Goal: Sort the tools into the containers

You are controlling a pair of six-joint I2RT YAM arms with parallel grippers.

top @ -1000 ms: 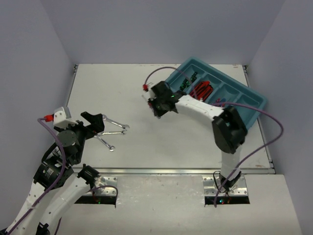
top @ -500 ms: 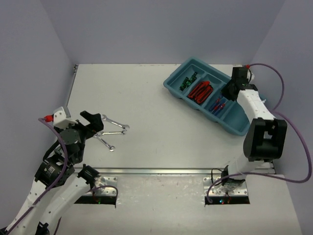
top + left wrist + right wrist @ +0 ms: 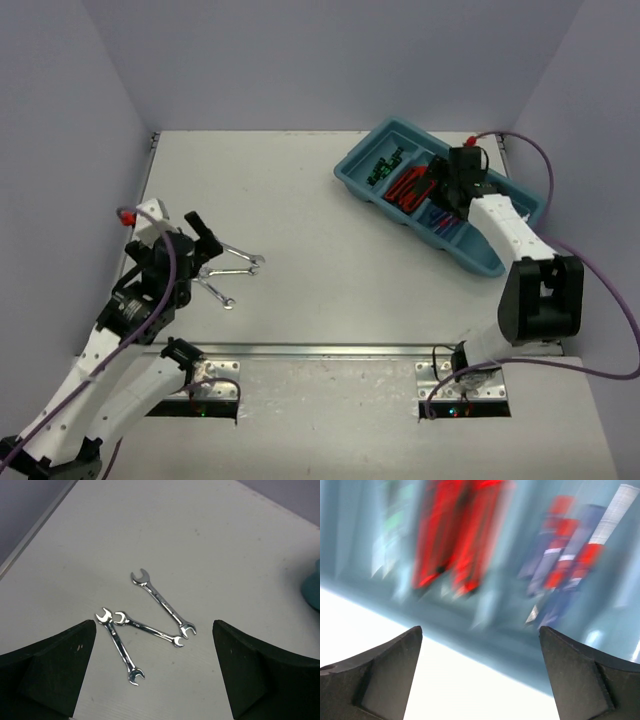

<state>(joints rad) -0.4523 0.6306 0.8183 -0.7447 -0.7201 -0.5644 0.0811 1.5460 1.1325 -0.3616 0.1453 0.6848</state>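
Top external view has three silver wrenches (image 3: 232,268) lying on the left half of the white table (image 3: 330,270), well apart from the teal tray (image 3: 352,180), which sits slanted near the far right corner. The left gripper (image 3: 205,240) hangs just beside the wrenches on their left, jaws spread wide and holding nothing. From the left wrist, its dark fingers (image 3: 50,670) frame the wrenches from either side without touching them. The wrenches form a loose zigzag. The upper wrench (image 3: 165,602) runs down to the right. The middle wrench (image 3: 150,629) slants from beside the upper one's lower end back to the left. The lower wrench (image 3: 120,647) starts just beside the middle one's left head and runs down toward the camera. Whether the heads touch I cannot tell

The right gripper (image 3: 438,190) is over the tray, above its middle compartments. In the tray, black-and-green screwdrivers (image 3: 385,165) lie in the leftmost compartment, red utility knives (image 3: 410,185) in the next, and blue-and-red screwdrivers (image 3: 440,215) in the third. The right wrist picture is smeared by blur, yet it shows the fingers (image 3: 375,675) set wide with nothing between them, and the utility knives and blue-and-red screwdrivers beyond
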